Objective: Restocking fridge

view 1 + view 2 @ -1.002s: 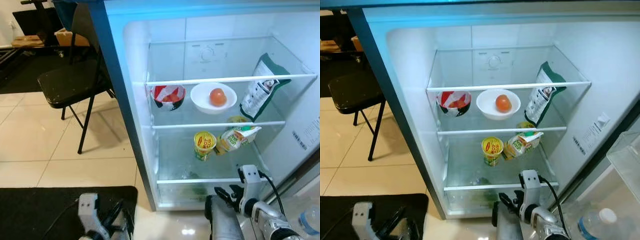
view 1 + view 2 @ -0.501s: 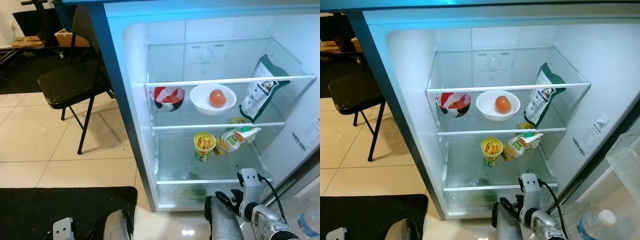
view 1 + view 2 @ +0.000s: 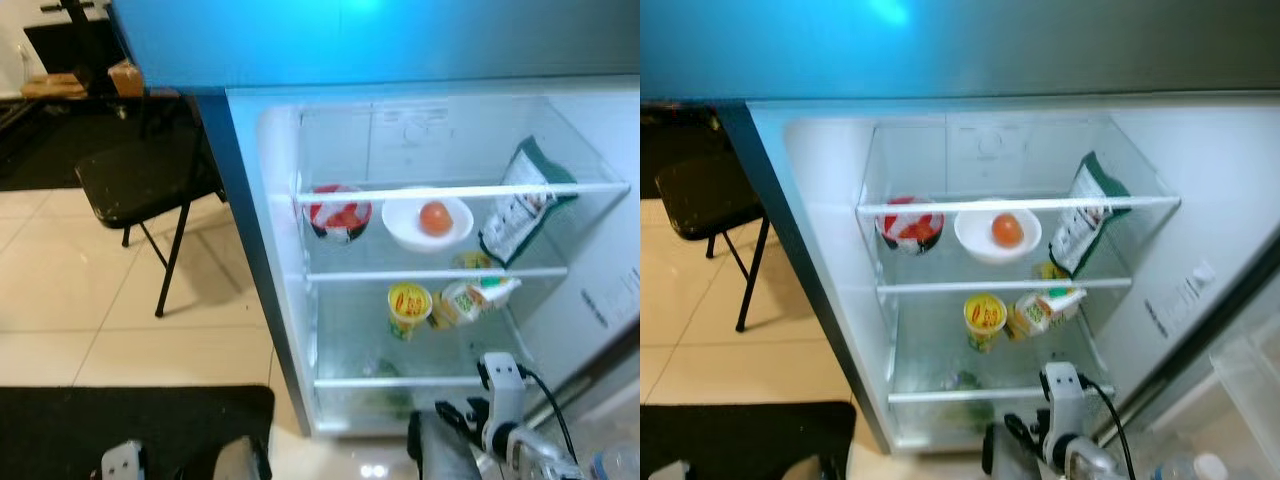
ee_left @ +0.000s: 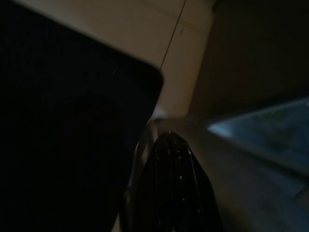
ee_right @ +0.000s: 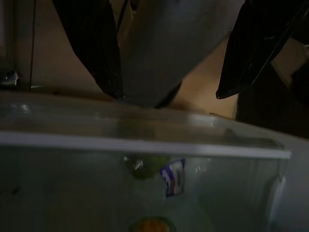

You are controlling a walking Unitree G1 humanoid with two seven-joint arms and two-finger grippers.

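Beige tile floor (image 3: 120, 300) with a black mat (image 3: 130, 420) at near left and a black folding chair (image 3: 140, 180) far left; we face the open fridge (image 3: 440, 250), whole frame soft and blurred. Glass shelves: the upper one carries a red-and-white bowl (image 3: 340, 213), a white bowl (image 3: 428, 222) holding one orange-red round fruit (image 3: 435, 217), and a green-and-white pouch (image 3: 520, 205) leaning at right, its print too blurred to read. Next shelf down: a yellow cup (image 3: 408, 306) with a red logo, a green-and-white carton (image 3: 470, 298) lying tilted just beside it, lettering unreadable. Something green sits in the bottom drawer (image 3: 385, 395), hard to identify through the front. A white label on the right inner wall (image 3: 600, 300) is illegible. Our right gripper (image 5: 166, 92) sits low in front of the drawer, fingers spread, holding nothing; a blue-and-white sticker (image 5: 173, 177) shows through the clear front. Left gripper (image 4: 171, 183) hangs low over the mat, dark; we cannot tell its finger state. A bottle cap (image 3: 1210, 467) is cut off at near right.
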